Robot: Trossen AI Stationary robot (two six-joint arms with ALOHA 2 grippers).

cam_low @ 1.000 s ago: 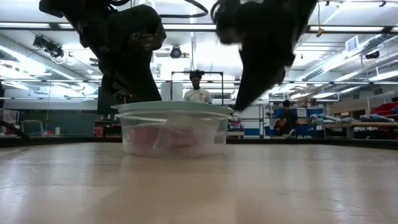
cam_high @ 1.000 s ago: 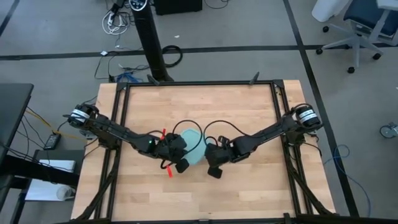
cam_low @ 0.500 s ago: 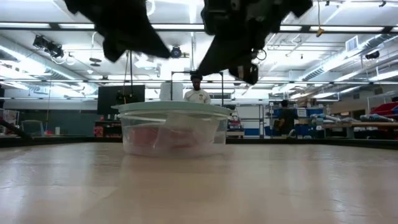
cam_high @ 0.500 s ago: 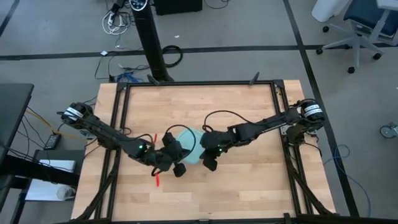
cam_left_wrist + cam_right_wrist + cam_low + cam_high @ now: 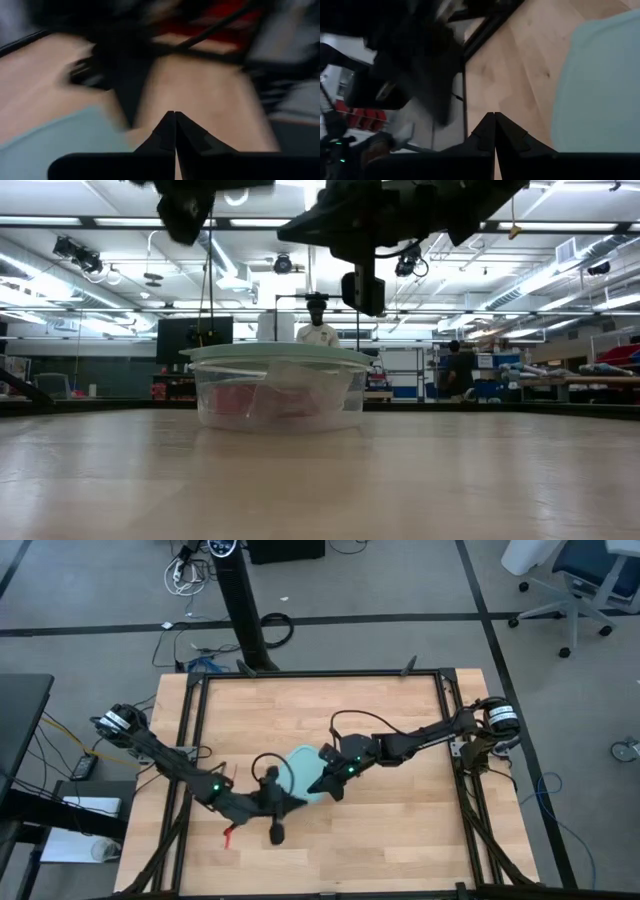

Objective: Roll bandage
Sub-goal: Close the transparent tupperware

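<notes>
Mid-table sits the light-blue lidded container, with red bandage showing through its clear wall. Left gripper hangs just near-left of it, right gripper over its right edge, both clenched on nothing.

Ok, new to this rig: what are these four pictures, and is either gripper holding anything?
Two dark robot arms work over a wooden table. One picture looks down from above, one looks level across the tabletop, and two come from wrist cameras. The left gripper and right gripper are both shut, with nothing visible in either. On the table stands a clear container with a light-blue lid. A red strip shows on the left arm.
</notes>
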